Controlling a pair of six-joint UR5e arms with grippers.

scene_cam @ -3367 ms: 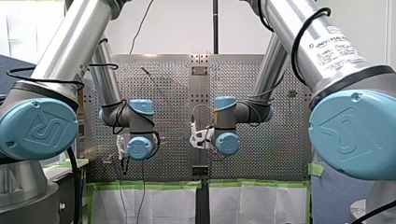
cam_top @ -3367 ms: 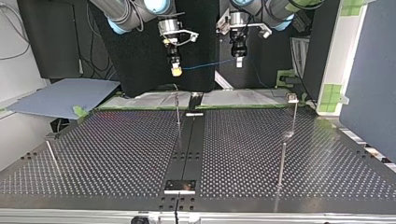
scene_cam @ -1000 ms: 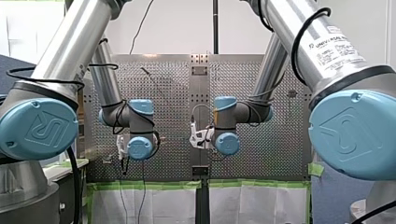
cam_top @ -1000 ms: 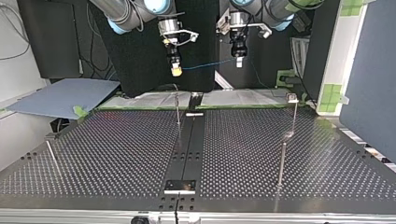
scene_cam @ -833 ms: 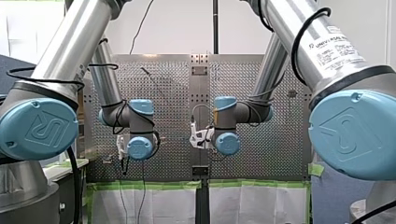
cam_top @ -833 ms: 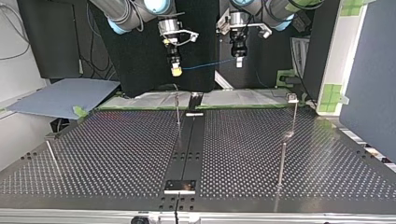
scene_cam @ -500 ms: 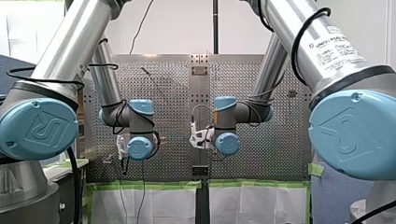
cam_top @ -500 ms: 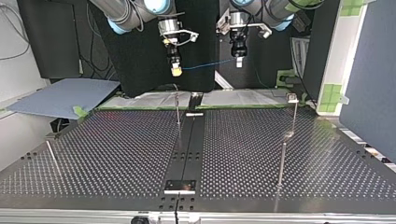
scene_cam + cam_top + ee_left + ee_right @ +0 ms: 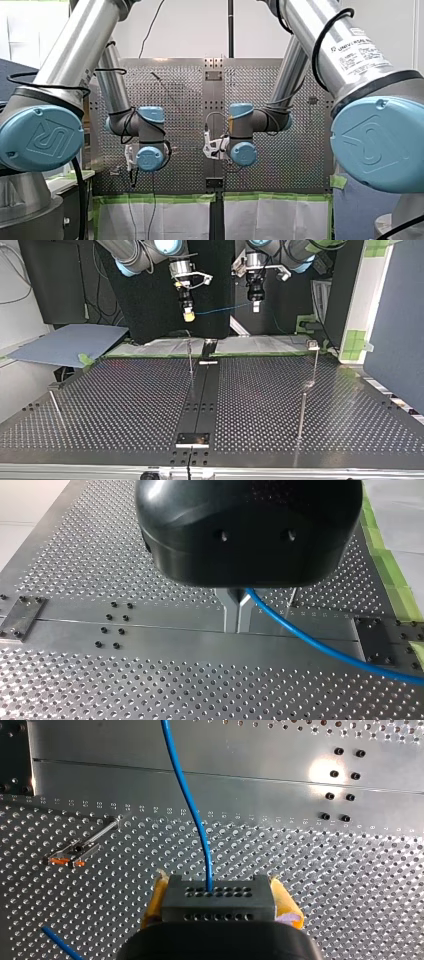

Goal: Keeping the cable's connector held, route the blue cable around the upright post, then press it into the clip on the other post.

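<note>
Cable (image 9: 310, 640), thin and blue, hangs above the counter (image 9: 125, 405), strung almost level between the two arms and touching neither post. My right end effector (image 9: 188, 316) is clamped on the dark connector (image 9: 218, 905), which sits between its yellow pads (image 9: 286, 904), and the cable leaves the connector straight ahead. My left end effector (image 9: 237, 616) has its metal fingers nearly together, pinching the cable a little way along. By this I judge that routing has not begun. The thin post (image 9: 190, 357) at the middle of the top view stands lower than both end effectors, and the post with a small head (image 9: 315, 362) at that view's right is well apart. I cannot tell for sure which one carries the clip. To wrap well, the right grip should be firm on the connector while the left one leads the cable down to post height and round the far side. Light tension would stop the loop slipping off without bending the slender post. A pinch loose enough to let the cable slide would spare the connector any tug.
</note>
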